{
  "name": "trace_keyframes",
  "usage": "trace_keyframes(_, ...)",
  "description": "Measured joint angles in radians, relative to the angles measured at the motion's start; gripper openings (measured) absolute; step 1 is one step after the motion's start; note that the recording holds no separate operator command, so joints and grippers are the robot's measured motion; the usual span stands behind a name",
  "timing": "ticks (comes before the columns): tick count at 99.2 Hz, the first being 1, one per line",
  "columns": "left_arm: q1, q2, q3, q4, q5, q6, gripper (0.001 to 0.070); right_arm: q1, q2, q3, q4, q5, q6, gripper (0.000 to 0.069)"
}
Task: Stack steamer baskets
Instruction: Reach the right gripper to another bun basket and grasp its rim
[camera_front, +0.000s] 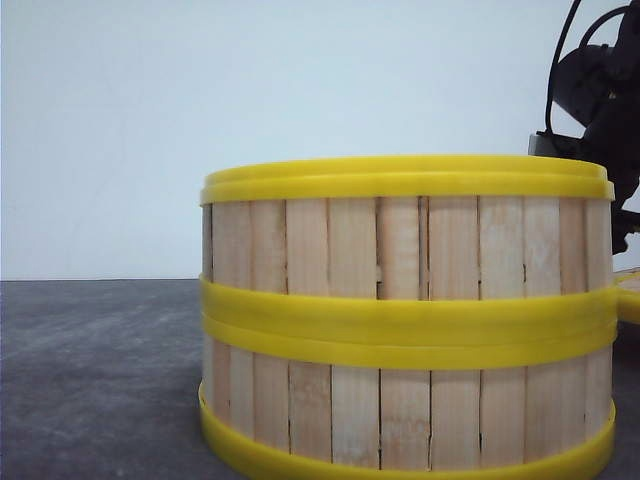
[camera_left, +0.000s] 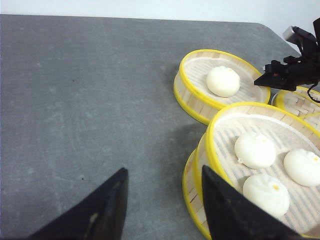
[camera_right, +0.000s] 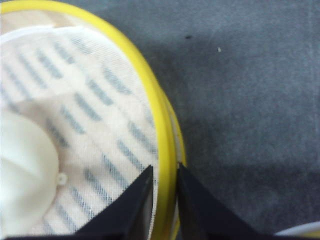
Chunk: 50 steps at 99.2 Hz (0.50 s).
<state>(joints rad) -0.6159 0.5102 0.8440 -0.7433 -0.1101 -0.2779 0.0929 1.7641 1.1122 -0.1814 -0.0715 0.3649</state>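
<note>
Yellow rim is sitting pinched in my right end effector; this single steamer basket, probably light but stiff-walled, is carrying 1 loose bun, while my left end effector is hanging wide open.

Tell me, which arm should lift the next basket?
Probably the right. Its gripper already straddles the rim of the single basket, while the left gripper hangs open beside the stack, holding nothing.

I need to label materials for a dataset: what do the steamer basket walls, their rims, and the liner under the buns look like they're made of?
Stacked steamer baskets: the walls look like pale unfinished wood, with visible grain and gaps between vertical slats. Rims: likely plastic, being uniformly bright yellow, smooth and glossy. Liner: seems thin white cloth or mesh, since the slatted floor shows through it.
</note>
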Motion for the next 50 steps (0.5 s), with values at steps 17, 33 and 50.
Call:
trace_keyframes(17, 0.000, 0.000, 0.000, -0.013, 0.000, 0.000, 0.0273, 0.005, 0.006, 0.000, 0.024, 0.000, 0.024, 0.0039)
trace_keyframes(33, 0.000, 0.000, 0.000, -0.037, 0.000, 0.001, 0.0273, 0.005, 0.013, 0.000, 0.058, 0.002, 0.041, 0.0036)
trace_keyframes(50, 0.000, 0.000, 0.000, -0.047, 0.000, 0.005, 0.0273, 0.005, 0.013, 0.015, 0.072, -0.001, 0.088, 0.0036)
